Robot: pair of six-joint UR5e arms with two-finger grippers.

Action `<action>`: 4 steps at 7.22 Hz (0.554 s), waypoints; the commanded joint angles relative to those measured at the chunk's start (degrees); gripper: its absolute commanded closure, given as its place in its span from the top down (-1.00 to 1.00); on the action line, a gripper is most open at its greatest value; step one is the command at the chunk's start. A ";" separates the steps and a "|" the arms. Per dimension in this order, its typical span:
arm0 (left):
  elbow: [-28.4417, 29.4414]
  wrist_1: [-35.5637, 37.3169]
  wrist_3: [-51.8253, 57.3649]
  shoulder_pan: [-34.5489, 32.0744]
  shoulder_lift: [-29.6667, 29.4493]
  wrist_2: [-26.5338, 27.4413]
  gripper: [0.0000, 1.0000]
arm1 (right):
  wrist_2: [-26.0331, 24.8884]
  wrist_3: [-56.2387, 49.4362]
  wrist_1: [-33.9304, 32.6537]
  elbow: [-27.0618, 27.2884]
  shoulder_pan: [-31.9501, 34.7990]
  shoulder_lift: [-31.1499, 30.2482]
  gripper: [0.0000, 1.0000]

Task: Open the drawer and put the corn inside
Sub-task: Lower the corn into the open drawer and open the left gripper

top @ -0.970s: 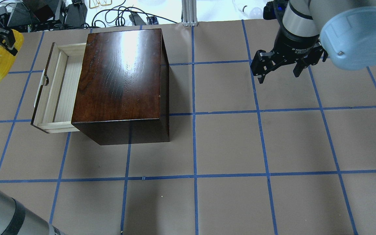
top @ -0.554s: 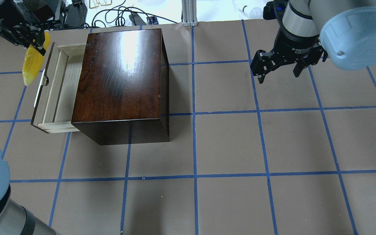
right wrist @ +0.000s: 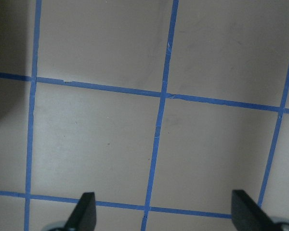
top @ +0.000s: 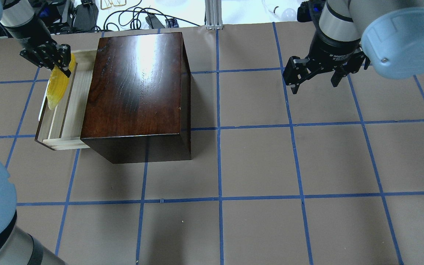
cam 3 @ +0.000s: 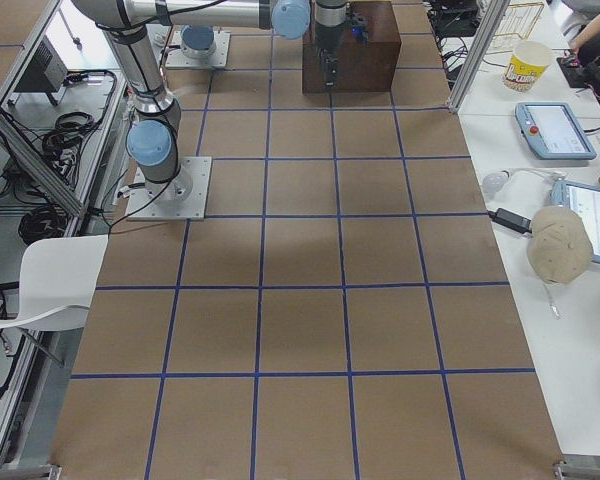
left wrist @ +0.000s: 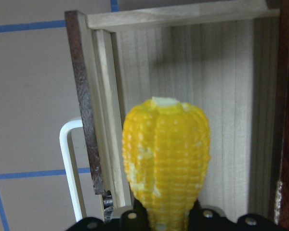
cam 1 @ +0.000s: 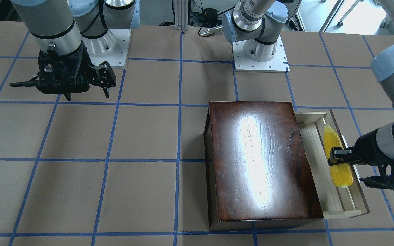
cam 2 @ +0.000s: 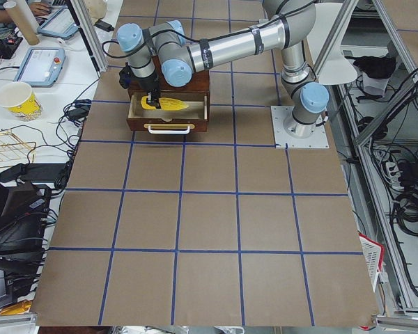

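The drawer [top: 70, 110] is pulled out of the dark reddish-brown box [top: 138, 88] toward the table's left end, and its pale wood floor [left wrist: 226, 96] is bare. My left gripper [top: 55, 62] is shut on the middle of the yellow corn [top: 58, 87]. It holds the cob lengthwise over the drawer, close to the front panel and the white handle [left wrist: 70, 163]. The corn also shows in the front view [cam 1: 335, 155] and the left wrist view [left wrist: 166, 159]. I cannot tell whether it touches the drawer floor. My right gripper [top: 315, 86] is open and empty over bare table at the far right.
The box [cam 1: 258, 160] stands at the back left of the brown table with blue tape lines [top: 256, 162]. Cables and equipment [top: 131, 16] lie beyond the table's far edge. The right wrist view shows only the open fingertips [right wrist: 84, 211] over the table.
My left gripper has carried the corn to the right, from outside the drawer's front panel to over the open drawer. The right arm has not moved.
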 commanded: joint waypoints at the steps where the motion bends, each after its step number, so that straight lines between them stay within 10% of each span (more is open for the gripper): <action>1: -2.03 1.92 0.26 0.26 -0.57 -2.25 -1.00 | 0.00 0.00 0.00 0.00 -0.08 0.00 1.00; 4: -2.83 2.09 -0.08 1.40 -1.18 -2.43 -1.00 | 0.00 0.00 0.00 0.00 0.10 0.00 1.00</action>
